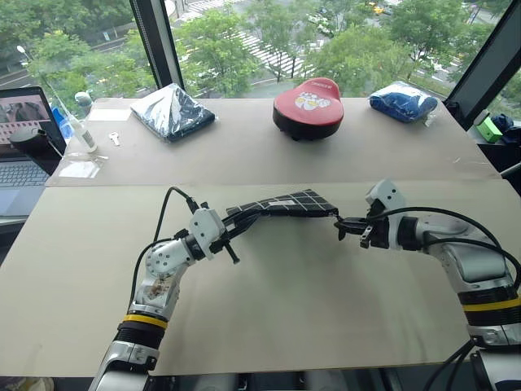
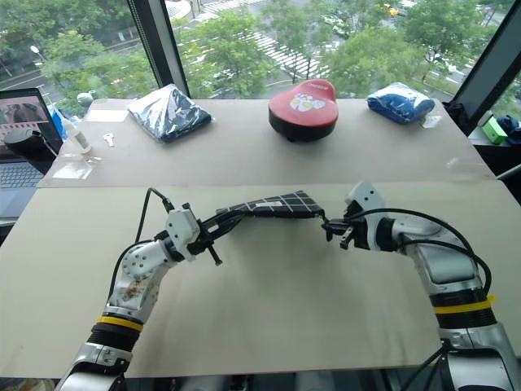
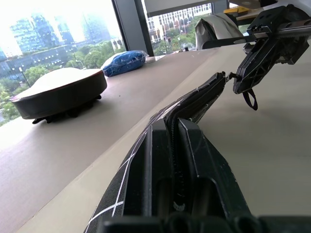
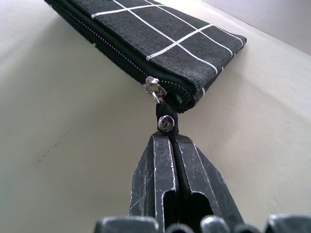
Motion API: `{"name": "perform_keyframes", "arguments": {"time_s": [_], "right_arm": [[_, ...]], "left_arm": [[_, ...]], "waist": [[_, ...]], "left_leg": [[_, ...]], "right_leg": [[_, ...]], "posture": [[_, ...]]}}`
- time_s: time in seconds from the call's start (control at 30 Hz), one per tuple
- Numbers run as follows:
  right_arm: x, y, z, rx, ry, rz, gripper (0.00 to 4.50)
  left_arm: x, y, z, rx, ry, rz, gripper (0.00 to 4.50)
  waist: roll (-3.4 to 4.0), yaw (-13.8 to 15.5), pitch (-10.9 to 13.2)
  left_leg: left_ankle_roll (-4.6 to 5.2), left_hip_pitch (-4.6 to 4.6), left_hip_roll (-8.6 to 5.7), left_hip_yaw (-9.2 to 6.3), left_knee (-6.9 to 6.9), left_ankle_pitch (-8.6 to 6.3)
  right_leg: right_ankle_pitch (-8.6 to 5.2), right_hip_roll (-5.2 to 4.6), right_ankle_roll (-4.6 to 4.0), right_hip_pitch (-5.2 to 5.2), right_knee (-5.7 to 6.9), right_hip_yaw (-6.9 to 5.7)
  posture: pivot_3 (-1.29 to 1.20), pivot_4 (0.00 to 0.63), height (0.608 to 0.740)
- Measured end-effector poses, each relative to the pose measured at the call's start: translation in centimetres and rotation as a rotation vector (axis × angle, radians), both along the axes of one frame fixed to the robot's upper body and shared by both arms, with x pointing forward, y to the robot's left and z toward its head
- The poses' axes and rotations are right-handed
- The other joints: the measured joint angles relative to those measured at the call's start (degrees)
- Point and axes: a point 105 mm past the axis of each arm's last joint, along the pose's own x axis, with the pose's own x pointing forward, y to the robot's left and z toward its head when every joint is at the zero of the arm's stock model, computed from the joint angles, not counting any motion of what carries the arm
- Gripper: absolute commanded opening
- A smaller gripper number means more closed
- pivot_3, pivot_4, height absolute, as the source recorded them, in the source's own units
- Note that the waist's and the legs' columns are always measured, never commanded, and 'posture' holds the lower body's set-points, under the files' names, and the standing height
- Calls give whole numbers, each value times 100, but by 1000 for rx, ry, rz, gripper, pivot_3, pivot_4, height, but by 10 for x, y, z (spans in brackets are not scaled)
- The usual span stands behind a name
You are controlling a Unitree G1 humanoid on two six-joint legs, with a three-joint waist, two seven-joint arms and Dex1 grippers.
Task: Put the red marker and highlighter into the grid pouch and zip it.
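You had both grippers clamped on the grid pouch (image 1: 281,205), left gripper (image 1: 234,226) and right gripper (image 1: 348,227), above the beige table (image 1: 285,318) by windows (image 1: 236,41).

Grid pouch (image 1: 285,205) at frame centre, spanning left gripper (image 1: 230,234) and right gripper (image 1: 343,227); rounded case (image 1: 308,107) behind, upper centre.

Pale tabletop (image 1: 269,293) before big daylit windows (image 1: 244,41) over green trees (image 1: 358,49)
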Motion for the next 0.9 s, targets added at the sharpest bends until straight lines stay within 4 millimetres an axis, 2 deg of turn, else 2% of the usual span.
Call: {"name": "perform_keyframes", "arguments": {"time_s": [0.03, 0.17, 0.27, 0.3, 0.4, 0.5, 0.6, 0.67, 0.7, 0.8, 0.87, 0.9], "right_arm": [[1, 2, 0, 13, -2, -1, 820], [1, 12, 2, 64, 6, 9, 2219], [-5, 11, 1, 65, 28, 25, 3248], [-9, 8, -2, 53, 44, 26, 3468], [-16, -11, -5, 46, 89, -9, 3468], [-20, -41, 17, 49, 50, -67, 3468], [-40, -66, 33, 33, 22, -89, 3468], [-50, -68, 33, 34, 28, -76, 3468], [-59, -66, 27, 37, 51, -60, 3468], [-67, -62, 19, 32, 72, -46, 3468], [-67, -59, 23, 32, 51, -43, 3581], [-67, -57, 24, 32, 39, -41, 3581]], "left_arm": [[0, 0, 0, 0, 0, 0, 0], [3, -2, 5, 4, -13, -16, 0], [4, -3, 6, 7, -13, -32, 0], [3, -3, 5, 9, -14, -38, 0], [0, -5, 5, 23, -17, -74, 0], [-6, -7, 3, 57, -29, -123, 0], [-11, -7, 0, 94, -32, -171, 0], [-13, -6, -1, 107, -31, -193, 0], [-15, -7, -1, 110, -39, -218, 0], [-21, -9, -5, 147, -52, -275, 0], [-23, -10, -9, 176, -62, -308, 828], [-24, -11, -10, 186, -65, -324, 1057]], "waist": [[0, 0, 0], [0, 26, 0], [0, 45, 0], [0, 56, 0], [0, 61, 0], [0, 60, 0], [0, 102, 0], [0, 100, 0], [0, 88, 0], [1, 73, 0], [1, 72, 0], [1, 75, 0]], "left_leg": [[0, 0, 0, 0, 0, 0], [1, -2, -3, -1, 3, -1], [3, -5, -4, -2, 2, -2], [3, -5, -4, -2, 2, -2], [5, -12, -5, -1, 2, -3], [8, -11, -4, 0, 2, -5], [10, -10, 2, -3, -2, -7], [14, -10, 6, -2, -1, -9], [41, -7, 7, 0, 0, -25], [54, -5, 8, 2, 8, -33], [55, -3, 8, 2, 10, -33], [55, -1, 9, 2, 11, -34]], "right_leg": [[0, -1, 0, 0, 0, 0], [0, -3, 0, 0, -1, 0], [0, -5, 0, 1, -7, -1], [0, -4, 1, 1, -11, -3], [1, -6, 1, 0, -22, -2], [2, -6, 3, 2, -25, -2], [2, -4, 2, 4, -28, -6], [2, -3, 3, 6, -30, -4], [2, -4, 3, 8, -29, 0], [3, -7, 1, 8, -26, 3], [4, -6, 0, 10, -26, 1], [4, -6, 0, 12, -26, 0]], "posture": [[0, 150, 740], [0, 150, 740], [0, 150, 740], [0, 150, 740], [0, 150, 740], [0, 150, 740], [0, 150, 740], [0, 150, 740], [0, 150, 740], [0, 150, 740], [0, 150, 740], [0, 150, 740]]}}
